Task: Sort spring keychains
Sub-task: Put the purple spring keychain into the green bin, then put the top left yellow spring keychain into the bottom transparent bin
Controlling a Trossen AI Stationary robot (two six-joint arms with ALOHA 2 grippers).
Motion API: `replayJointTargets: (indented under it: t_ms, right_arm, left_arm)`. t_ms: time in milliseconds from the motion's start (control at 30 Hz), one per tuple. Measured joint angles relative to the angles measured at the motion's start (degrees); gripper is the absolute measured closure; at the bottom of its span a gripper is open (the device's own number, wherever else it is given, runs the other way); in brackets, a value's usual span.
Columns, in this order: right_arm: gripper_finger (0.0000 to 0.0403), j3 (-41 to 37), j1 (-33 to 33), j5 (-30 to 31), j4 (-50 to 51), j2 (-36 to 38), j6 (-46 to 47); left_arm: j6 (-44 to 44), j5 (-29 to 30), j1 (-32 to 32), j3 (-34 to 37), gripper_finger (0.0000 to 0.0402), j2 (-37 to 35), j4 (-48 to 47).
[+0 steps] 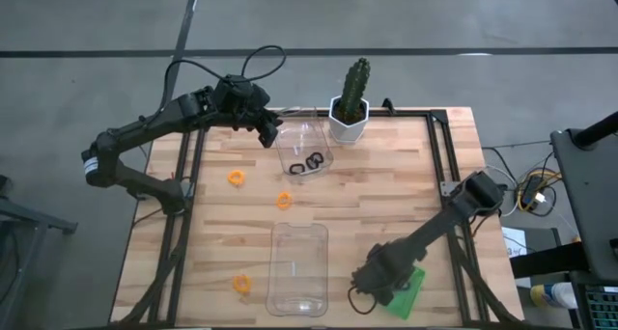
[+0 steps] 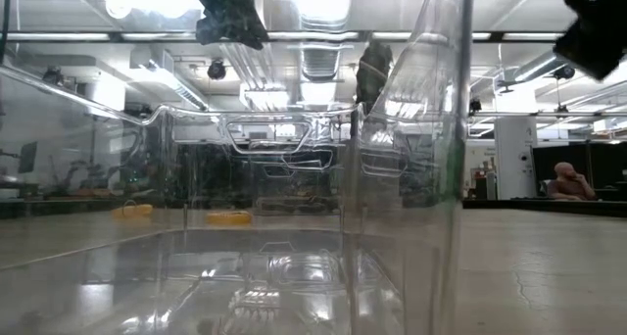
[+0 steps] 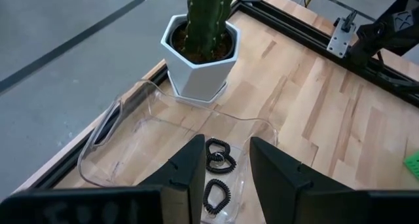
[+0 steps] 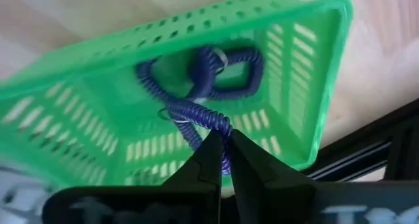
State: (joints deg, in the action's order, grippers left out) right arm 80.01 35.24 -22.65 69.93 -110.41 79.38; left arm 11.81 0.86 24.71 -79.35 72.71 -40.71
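Black spring keychains (image 3: 219, 156) lie in the far clear tray (image 1: 305, 137). My left gripper (image 3: 224, 162) is open above them and touches nothing. Three orange keychains lie on the wood: one (image 1: 236, 178), a second (image 1: 283, 200), a third (image 1: 241, 285). Purple keychains (image 4: 216, 70) lie in the green tray (image 4: 308, 86) at the table's near right. My right gripper (image 4: 226, 160) is shut on one purple coil there. In the high view the right gripper (image 1: 375, 280) hides part of the green tray (image 1: 412, 293). My right gripper pinches a stretch of a purple coil (image 4: 211, 122) between its two fingertips. The fingers (image 4: 204, 164) reach into the green tray from above. The coil runs from the fingertips back to the other purple loops, which lie on the tray's floor.
A second clear tray (image 1: 297, 270) stands at the near middle and fills the low view with its wall (image 2: 392, 178). A cactus in a white pot (image 1: 350, 110) stands at the far edge beside the far tray. A person (image 2: 568, 183) sits far behind the table.
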Motion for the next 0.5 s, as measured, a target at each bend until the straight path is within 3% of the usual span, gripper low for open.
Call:
replayJointTargets:
  t_ms: [267, 500]
  right_arm:
    - [0.0352, -1.03, 0.0, 0.34, -0.02, -3.11, -3.45]
    - [0.0281, -0.94, 0.0, 0.31, -0.01, 1.49, 0.39]
  left_arm:
    - [-0.04, 0.0, 0.0, 0.0, 0.0289, 0.0, -0.61]
    - [-0.11, 0.0, 0.0, 0.0, 0.0289, 0.0, -0.6]
